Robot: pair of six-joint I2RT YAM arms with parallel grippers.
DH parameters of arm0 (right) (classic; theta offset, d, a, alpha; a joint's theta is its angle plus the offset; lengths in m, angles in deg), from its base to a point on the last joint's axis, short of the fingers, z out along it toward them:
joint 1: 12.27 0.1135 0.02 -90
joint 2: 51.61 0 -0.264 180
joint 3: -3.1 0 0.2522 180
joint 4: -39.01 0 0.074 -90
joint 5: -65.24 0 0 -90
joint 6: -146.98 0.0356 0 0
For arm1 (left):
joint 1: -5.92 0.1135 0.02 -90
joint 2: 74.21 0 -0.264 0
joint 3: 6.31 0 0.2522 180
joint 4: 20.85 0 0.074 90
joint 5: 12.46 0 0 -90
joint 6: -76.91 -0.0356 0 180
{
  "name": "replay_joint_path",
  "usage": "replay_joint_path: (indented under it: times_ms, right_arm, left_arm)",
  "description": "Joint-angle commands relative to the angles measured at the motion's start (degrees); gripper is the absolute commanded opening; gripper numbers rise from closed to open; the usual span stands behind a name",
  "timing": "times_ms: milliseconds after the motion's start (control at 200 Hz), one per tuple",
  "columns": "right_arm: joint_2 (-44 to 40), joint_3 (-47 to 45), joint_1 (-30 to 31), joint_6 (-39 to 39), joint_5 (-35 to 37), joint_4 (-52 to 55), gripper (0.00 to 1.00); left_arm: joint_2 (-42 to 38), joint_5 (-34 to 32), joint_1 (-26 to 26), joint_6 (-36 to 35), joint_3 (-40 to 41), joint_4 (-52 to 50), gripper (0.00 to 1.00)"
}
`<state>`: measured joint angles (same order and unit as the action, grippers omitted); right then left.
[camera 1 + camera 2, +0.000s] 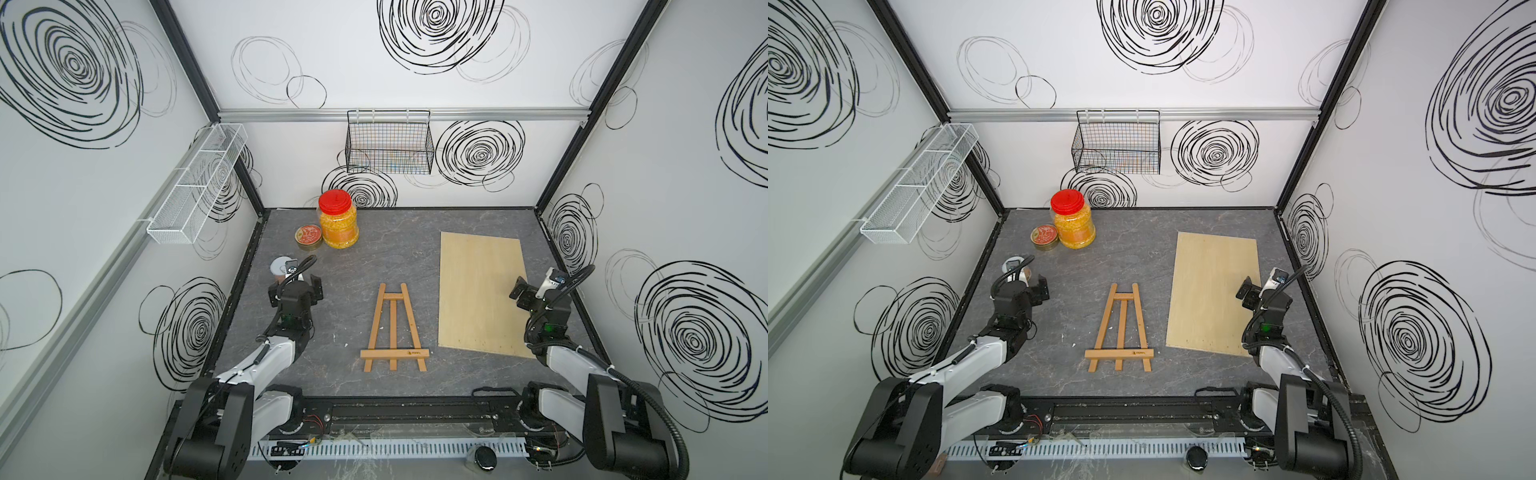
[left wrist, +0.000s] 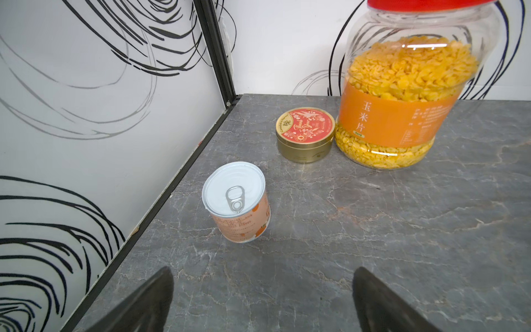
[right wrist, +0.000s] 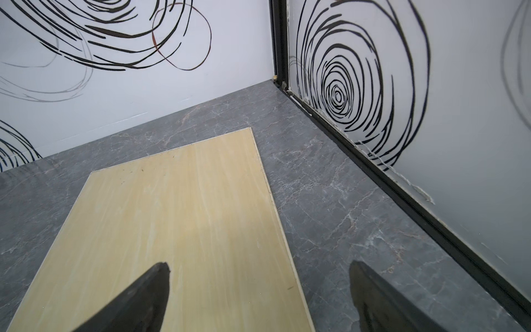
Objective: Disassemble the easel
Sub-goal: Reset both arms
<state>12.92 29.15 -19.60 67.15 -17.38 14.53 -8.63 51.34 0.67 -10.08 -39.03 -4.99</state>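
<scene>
left hand [image 2: 263,271]: jaws spread, empty | right hand [image 3: 258,264]: jaws spread, empty

Left arm [image 1: 270,357], right arm [image 1: 569,365]: matched pair. White link shells, black joint housings, small green wrist light [image 1: 550,328] on each. Black ribbed cable hose [image 1: 582,276] at each wrist; white wrist camera [image 1: 548,282]. Left end effector [image 2: 263,277], right end effector [image 3: 260,266]: dark tapered fingers [image 3: 373,290].

Grey table [image 1: 374,257]: easel [image 1: 393,328], board [image 1: 482,291], jar [image 1: 338,226], tin [image 1: 308,237], can [image 2: 237,201].
</scene>
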Motion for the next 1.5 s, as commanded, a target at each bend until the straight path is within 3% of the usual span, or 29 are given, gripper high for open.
replay_joint_path:
  times_ms: [0,220,616,766,916,1116,1496]
  right_arm:
    - [1.85,0.43,-0.32,-1.01,-2.55,-5.16,1.0]
    - [6.44,2.74,-0.3,-1.63,-4.75,-7.5,1.0]
    - [12.29,4.13,0.15,-0.62,-6.44,-11.15,1.0]
    - [13.67,5.07,1.66,-2.71,-7.32,-10.8,1.0]
    - [17.37,3.16,4.43,-4.76,-4.36,-17.69,1.0]
    - [19.49,6.43,6.53,-5.69,-0.73,-13.38,1.0]
    - [19.34,6.36,6.55,-5.69,-0.78,-13.35,1.0]
  left_arm:
    - [1.74,3.12,1.59,-0.69,0.26,7.22,0.99]
    - [5.7,7.48,2.88,-0.54,3.85,20.27,0.99]
    - [10.48,12.11,1.21,-3.79,1.44,23.77,0.99]
    - [15.75,10.49,-1.83,-5.3,4.83,36.67,0.99]
    - [18.77,12.19,0.42,-3.04,6.1,41.46,0.99]
    - [18.53,12.98,1.04,-2.83,6.11,40.74,0.99]
    - [18.44,12.13,0.51,-3.01,6.07,40.71,0.99]
